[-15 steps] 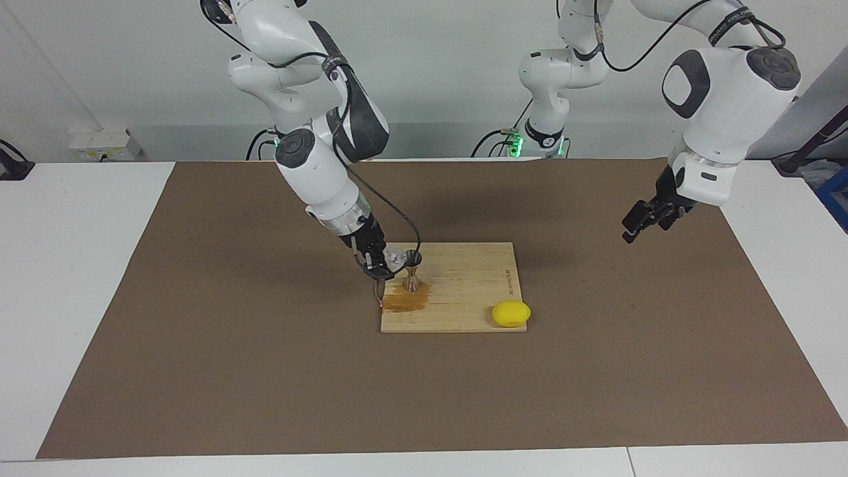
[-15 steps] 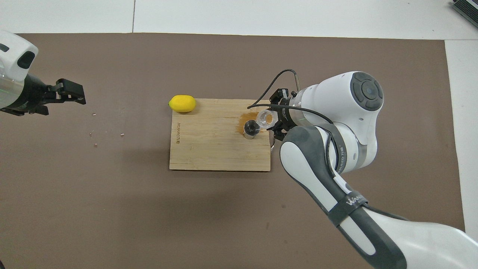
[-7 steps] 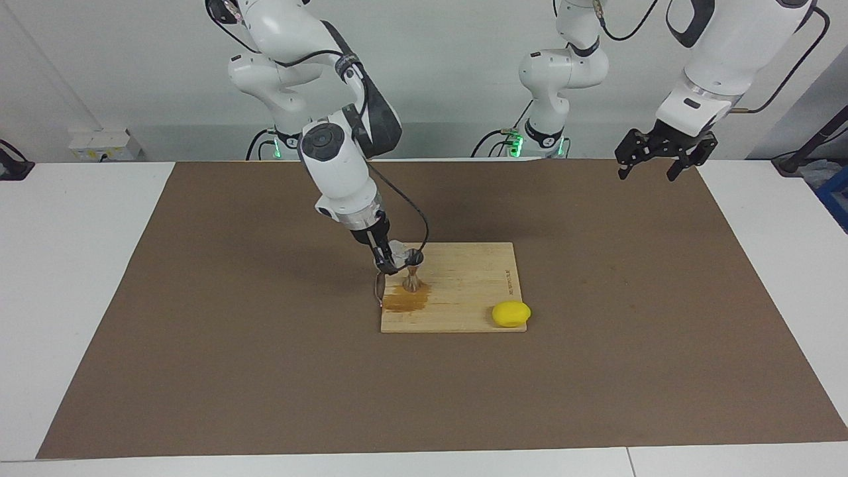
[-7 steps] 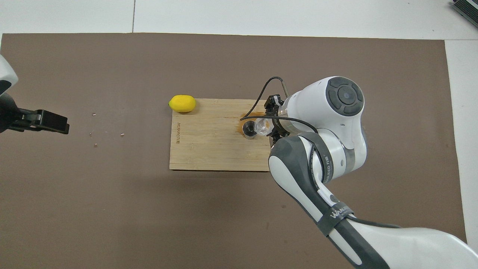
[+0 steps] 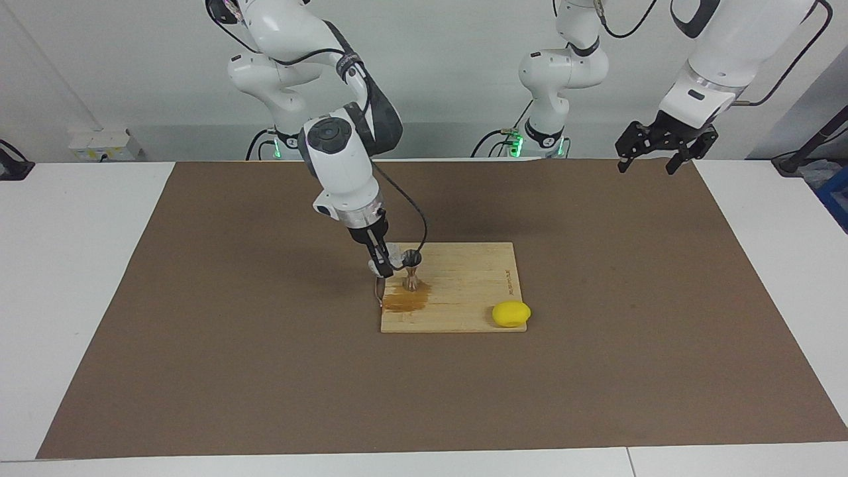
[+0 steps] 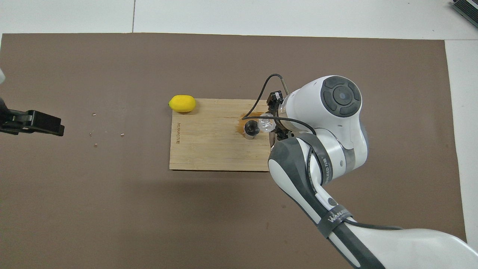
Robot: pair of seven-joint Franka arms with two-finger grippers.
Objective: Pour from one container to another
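The glass tumbler is what all this turns on, though the biggest thing here is the brown mat spread over the table, and on it the wooden cutting board. The right arm leans in over the board's end toward its own side. The left arm waits, its left gripper raised high over the mat's edge at its own end of the table, fingers spread and holding nothing.

On the board stands the steel jigger, upright. The right gripper is clamped on the tumbler and holds it tipped well over, its mouth right at the jigger's upper cup. A lemon lies at the board's corner farther from the robots, toward the left arm's end. A brownish wet patch marks the wood beside the jigger's foot.

By my reckoning the pour is under way or close to finished; I cannot see any liquid in either vessel. What looks left is to right the tumbler and set it down.
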